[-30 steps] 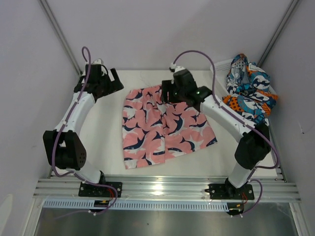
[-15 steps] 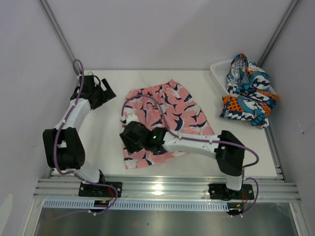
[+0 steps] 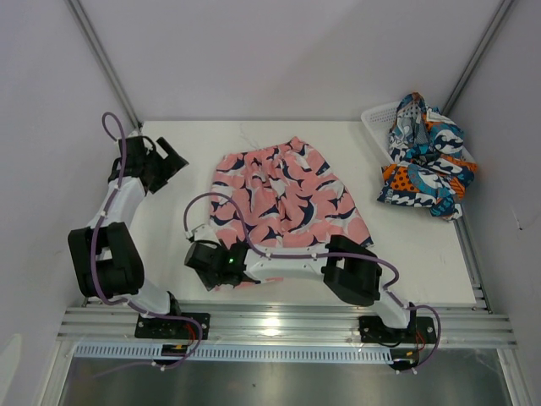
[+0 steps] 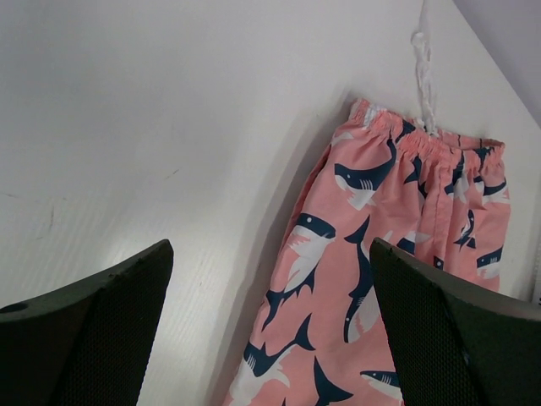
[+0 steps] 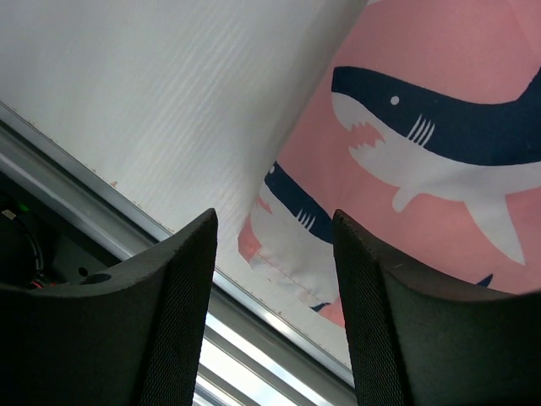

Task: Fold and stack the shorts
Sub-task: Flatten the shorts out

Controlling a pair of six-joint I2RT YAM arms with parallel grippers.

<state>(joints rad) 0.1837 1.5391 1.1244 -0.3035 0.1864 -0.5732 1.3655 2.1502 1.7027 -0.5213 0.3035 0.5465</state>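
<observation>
Starting the fold, the right end effector (image 5: pixel 275 233), jaws apart above the pink shorts' (image 3: pixel 283 194) hem corner, must next pinch it.

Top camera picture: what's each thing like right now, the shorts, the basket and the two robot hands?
pink shorts, spread out flat, not folded
patterned shorts, crumpled in a heap on the basket
basket, upright, far right corner
left gripper, open, holding nothing
right gripper, open, over the pink shorts' near hem corner
</observation>
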